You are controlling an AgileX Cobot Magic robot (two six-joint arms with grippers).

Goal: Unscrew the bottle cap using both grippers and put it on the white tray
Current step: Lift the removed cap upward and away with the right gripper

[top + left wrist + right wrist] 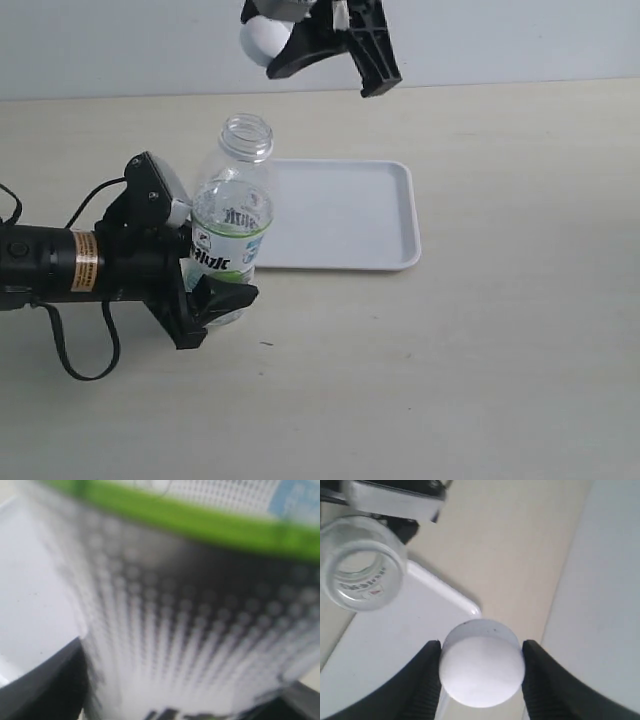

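1. White-and-green label print, badly blurred, filled the left wrist view. No lettering could be read there.
2. Only dark slivers of the left gripper (212,262) showed at that view's edges. From the exterior view its fingers (226,300) were pressed against the sides of the bottle (232,215), gripping its lower half.
3. One finger covered the bottle's base, so whether it rested on the bench (480,350) could not be told. Its clear threaded neck stood open, with no cap on it.
4. Both arms were cut off by the frame, the left one at the side with its black cable (75,365), the right one at the top.
5. Fingers of the right gripper (481,680) pinched the bottle cap (265,38) between them, raised well clear of the bench and apart from the bottle's mouth.
6. Exact height of the cap over the white tray (340,215) could not be judged; it touched nothing but the fingers.
7. That tray lay flat just beside the bottle, which hid its near corner.
8. Pale beige and matte, the bench ran back to a plain grey-blue wall (500,40).
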